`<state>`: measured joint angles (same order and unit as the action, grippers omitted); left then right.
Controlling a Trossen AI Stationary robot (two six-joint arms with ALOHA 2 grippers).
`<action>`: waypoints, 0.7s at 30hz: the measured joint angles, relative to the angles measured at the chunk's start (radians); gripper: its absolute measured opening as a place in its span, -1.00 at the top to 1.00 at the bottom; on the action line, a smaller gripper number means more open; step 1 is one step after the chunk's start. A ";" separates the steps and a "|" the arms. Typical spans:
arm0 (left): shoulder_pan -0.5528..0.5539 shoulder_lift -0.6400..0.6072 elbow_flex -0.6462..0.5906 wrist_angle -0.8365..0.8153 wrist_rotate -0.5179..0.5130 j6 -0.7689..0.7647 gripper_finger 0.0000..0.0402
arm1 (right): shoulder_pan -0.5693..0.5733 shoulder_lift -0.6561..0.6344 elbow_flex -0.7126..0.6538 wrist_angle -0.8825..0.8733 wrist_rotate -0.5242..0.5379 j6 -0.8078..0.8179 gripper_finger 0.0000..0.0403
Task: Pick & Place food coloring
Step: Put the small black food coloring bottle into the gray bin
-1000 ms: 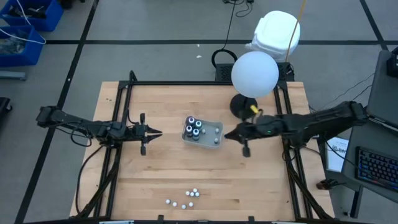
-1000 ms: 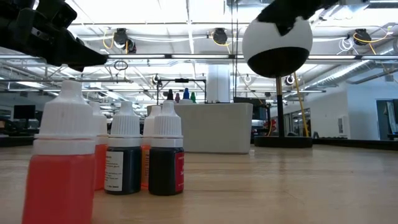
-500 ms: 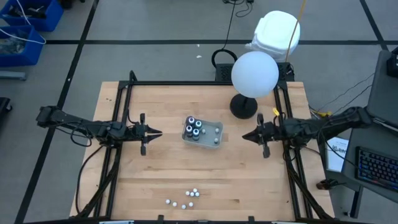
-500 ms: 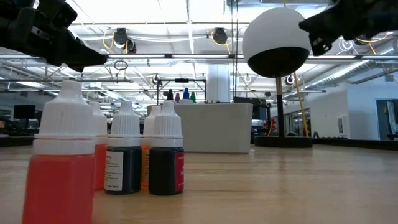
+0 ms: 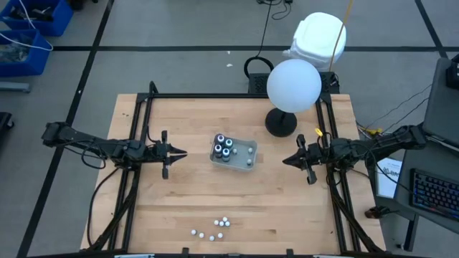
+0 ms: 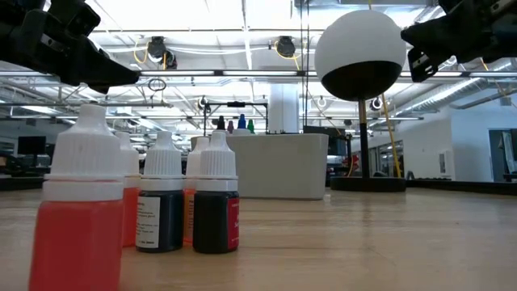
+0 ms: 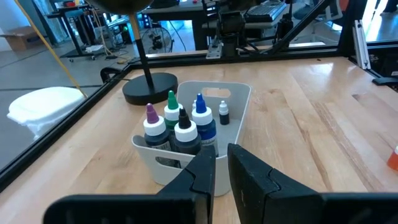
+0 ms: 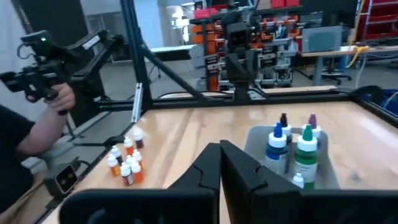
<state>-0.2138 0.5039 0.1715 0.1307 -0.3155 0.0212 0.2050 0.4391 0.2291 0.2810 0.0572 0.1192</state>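
Bottles (image 7: 180, 127) upright in tray (image 7: 230, 99)

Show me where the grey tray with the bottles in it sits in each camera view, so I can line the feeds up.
High view: grey tray at table centre, between both grippers.
Low view: pale box mid-picture, behind the near bottles; probably the tray.
Left wrist view: centre, just beyond the fingers.
Right wrist view: right of centre.
Shared landmark: the white globe lamp, whose black base stands beside the tray.
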 joint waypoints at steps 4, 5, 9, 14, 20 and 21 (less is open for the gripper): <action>0.000 0.000 0.000 0.000 0.000 0.000 0.75 | 0.000 0.026 0.000 0.000 0.021 -0.015 1.00; 0.000 0.000 0.000 0.000 0.000 0.000 0.75 | 0.000 0.034 0.000 0.000 0.021 -0.020 1.00; 0.000 0.000 0.000 0.000 0.000 -0.001 0.75 | 0.000 0.054 0.000 -0.001 0.024 -0.022 1.00; 0.000 0.000 0.000 0.000 0.000 0.000 0.75 | 0.000 0.057 0.000 -0.001 0.020 0.003 1.00; 0.000 0.000 0.000 -0.002 0.000 0.002 0.75 | 0.000 0.057 0.000 -0.001 0.020 -0.001 1.00; 0.000 0.000 0.000 -0.003 0.000 0.002 0.75 | 0.000 0.057 0.000 -0.001 0.020 -0.001 1.00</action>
<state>-0.2138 0.5039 0.1715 0.1275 -0.3157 0.0233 0.2050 0.4957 0.2291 0.2798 0.0776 0.1184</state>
